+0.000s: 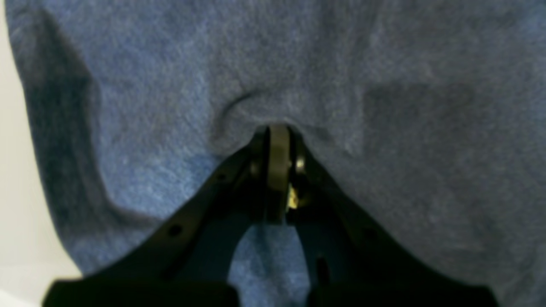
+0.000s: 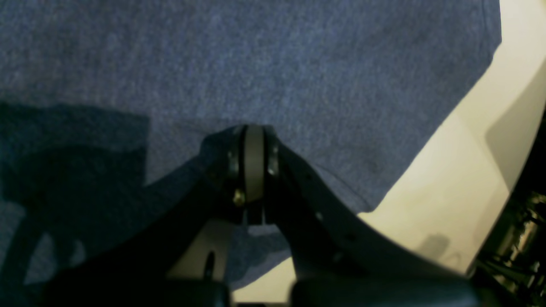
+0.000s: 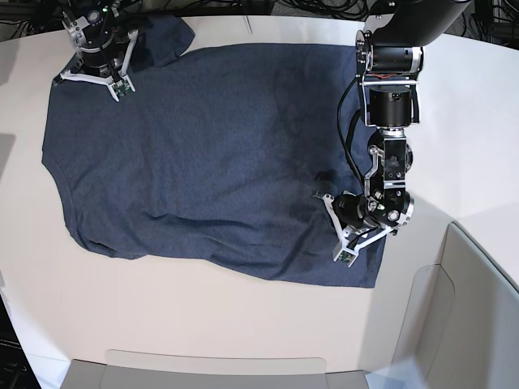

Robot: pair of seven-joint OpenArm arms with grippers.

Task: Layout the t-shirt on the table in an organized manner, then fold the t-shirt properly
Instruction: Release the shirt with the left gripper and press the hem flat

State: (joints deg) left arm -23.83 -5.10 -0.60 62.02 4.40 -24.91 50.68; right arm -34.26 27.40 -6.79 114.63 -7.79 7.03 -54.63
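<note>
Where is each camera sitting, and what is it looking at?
Left wrist: rides on the left arm, looking down its shut left end effector, which presses into the blue t-shirt.
Right wrist: rides on the right arm, looking along the shut right end effector at cloth beside bare table.
Base: up high, looking straight down at the table, the spread t-shirt and both arms.
Shared: all three show the t-shirt; the base view also shows both end effectors.
</note>
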